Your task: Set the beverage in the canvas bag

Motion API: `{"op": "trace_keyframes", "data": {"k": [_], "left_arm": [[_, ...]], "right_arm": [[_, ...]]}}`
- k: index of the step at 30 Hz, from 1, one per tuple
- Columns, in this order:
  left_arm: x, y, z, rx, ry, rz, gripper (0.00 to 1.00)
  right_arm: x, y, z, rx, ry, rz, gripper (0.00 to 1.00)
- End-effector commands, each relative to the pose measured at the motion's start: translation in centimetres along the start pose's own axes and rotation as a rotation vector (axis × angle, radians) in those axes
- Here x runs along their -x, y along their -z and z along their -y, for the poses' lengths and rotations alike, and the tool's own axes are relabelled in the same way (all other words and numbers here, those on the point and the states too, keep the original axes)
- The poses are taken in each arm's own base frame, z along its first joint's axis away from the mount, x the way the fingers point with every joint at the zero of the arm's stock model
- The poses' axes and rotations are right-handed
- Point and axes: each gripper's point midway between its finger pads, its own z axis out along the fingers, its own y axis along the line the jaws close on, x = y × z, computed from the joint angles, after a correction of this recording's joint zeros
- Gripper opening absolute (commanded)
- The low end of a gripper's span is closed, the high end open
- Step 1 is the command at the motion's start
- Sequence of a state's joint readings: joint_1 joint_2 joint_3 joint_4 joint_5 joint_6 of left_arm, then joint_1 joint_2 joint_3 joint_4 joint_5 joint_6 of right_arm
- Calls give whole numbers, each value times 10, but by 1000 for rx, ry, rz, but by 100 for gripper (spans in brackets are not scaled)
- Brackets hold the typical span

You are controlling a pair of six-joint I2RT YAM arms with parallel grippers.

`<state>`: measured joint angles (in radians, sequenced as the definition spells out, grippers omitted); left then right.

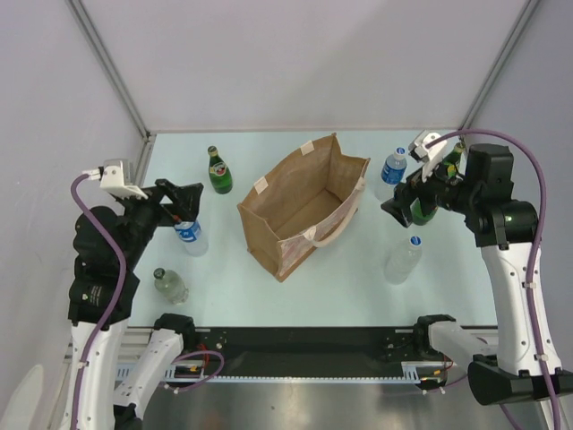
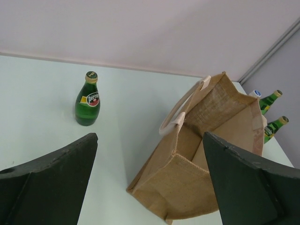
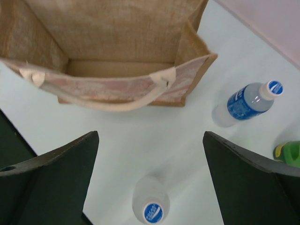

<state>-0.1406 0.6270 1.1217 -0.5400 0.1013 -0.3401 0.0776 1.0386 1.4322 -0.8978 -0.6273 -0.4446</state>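
The tan canvas bag [image 1: 300, 206] with cream handles stands open in the middle of the table; it also shows in the left wrist view [image 2: 206, 164] and the right wrist view [image 3: 108, 51]. It looks empty inside. My left gripper [image 1: 193, 204] is open and empty left of the bag, above a blue-labelled water bottle [image 1: 191, 235]; in its wrist view the left gripper [image 2: 150, 135] faces the bag's corner. My right gripper [image 1: 398, 202] is open and empty right of the bag. In its wrist view the right gripper [image 3: 150, 136] is above a clear blue-capped bottle [image 3: 151, 201].
A green Perrier bottle [image 1: 219, 170] stands at the back left. A clear bottle [image 1: 170, 285] stands near the front left. On the right are a blue-labelled bottle [image 1: 392, 168], two green bottles [image 1: 421, 208] [image 1: 452, 161] and the clear blue-capped bottle [image 1: 403, 260].
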Motion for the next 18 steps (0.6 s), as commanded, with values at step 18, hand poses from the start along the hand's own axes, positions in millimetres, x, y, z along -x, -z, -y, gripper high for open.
{"op": "trace_keyframes", "data": {"k": [18], "left_arm": [[-13, -4, 2, -34, -9, -30, 100]], "right_arm": [[-146, 24, -4, -35, -81, -525, 82]]}}
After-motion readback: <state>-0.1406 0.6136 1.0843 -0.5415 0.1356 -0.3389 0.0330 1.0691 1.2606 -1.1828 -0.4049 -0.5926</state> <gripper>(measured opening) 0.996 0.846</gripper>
